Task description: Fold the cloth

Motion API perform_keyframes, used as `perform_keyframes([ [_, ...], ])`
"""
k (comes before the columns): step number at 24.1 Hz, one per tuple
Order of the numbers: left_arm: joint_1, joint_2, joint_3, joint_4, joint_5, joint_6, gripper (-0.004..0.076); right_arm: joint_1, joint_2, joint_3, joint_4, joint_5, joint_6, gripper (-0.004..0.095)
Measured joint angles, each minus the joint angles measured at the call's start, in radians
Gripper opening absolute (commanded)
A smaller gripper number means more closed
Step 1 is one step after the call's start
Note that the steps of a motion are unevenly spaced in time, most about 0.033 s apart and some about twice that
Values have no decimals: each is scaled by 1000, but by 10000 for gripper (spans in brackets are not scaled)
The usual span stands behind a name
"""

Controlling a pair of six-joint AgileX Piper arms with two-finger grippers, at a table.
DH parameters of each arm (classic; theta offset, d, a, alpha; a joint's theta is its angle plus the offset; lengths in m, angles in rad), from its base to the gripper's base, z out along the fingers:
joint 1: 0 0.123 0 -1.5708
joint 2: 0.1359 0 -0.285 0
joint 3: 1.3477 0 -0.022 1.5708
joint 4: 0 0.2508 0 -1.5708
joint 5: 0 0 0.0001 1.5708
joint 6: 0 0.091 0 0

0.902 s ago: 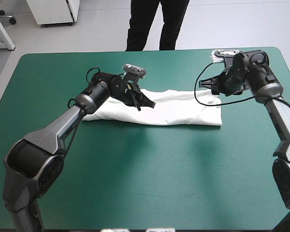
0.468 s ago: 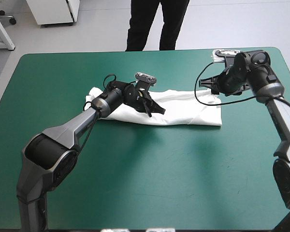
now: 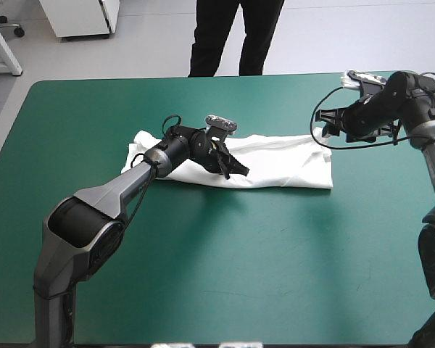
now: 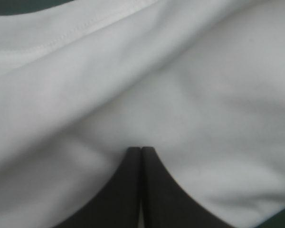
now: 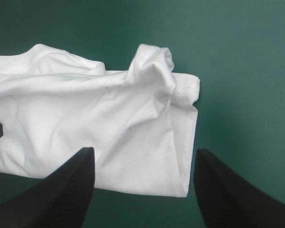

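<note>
Landmark: the T-shirt [image 3: 283, 163], a long folded band lying flat on the table [image 3: 203, 275], on the far half of the teal-green cover.
Left gripper [image 3: 235, 167]: I read it over the T-shirt's middle, tips down on the cloth. The fingers meet in one point, and I see nothing pinched between them.
Right gripper [image 3: 326, 129]: just off the T-shirt's right end and above it. The fingers stand wide apart and are empty.
Change, left: the gripper has shifted a little to the right over the T-shirt's middle. The left end now lies uncovered and slightly bunched.
Change, right: the arm has drawn back outward from the T-shirt's right end. The end stays in place, with one corner puckered up.
Meaning: I judge the lengthwise fold finished and smoothed. The band is not yet folded end to end.
Next: I expect to take one end and carry it over the other. The bunched left end and the puckered right corner may need flattening first.
Risk: closed fingers dragging across the T-shirt's middle can shift its layers.
</note>
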Motion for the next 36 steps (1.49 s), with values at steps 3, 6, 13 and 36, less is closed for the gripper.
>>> perform_keyframes([
  [3, 0, 0, 0, 0, 1, 0, -9, -26, 49, 0, 20, 20, -23, 635],
  [6, 0, 0, 0, 0, 1, 0, -9, -31, 135, 0, 34, 32, -37, 635],
  [13, 0, 0, -1, 0, 8, 0, -9, -31, 258, 0, 75, 25, -67, 635],
  [36, 0, 2, -8, 1, 35, 0, -9, 68, 222, -10, 119, 9, -123, -17],
])
